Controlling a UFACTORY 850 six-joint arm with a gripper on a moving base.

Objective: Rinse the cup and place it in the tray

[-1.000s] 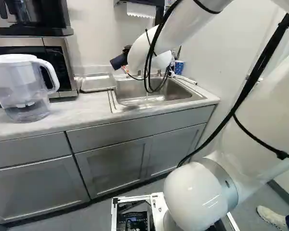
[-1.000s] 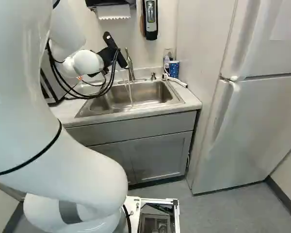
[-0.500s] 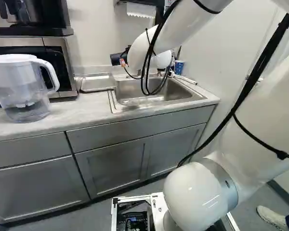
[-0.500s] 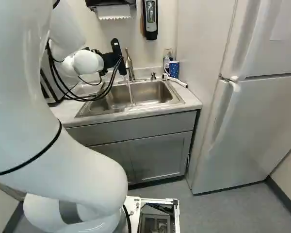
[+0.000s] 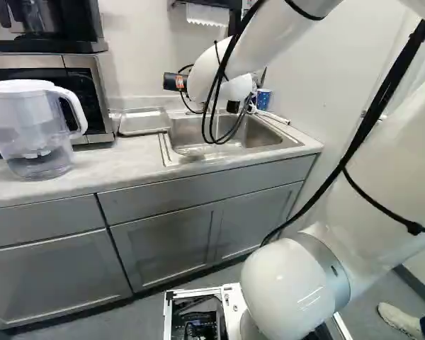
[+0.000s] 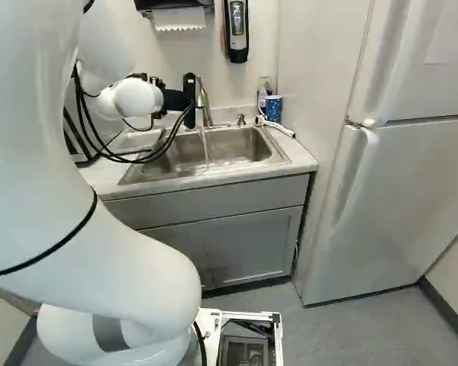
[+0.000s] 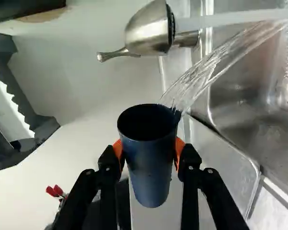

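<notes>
Cup (image 7: 151,167) has turned, lying level, mouth toward faucet (image 7: 146,31).

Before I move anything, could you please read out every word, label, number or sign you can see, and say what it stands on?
There is no readable text.
Wall dispenser: any print too small to read.
Dark cup: no print on the side showing.

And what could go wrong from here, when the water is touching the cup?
The water hits the rim of the cup, so it might splash onto the gripper. The wet cup may slip between the orange pads. The cables hang over the sink and could get wet.
</notes>
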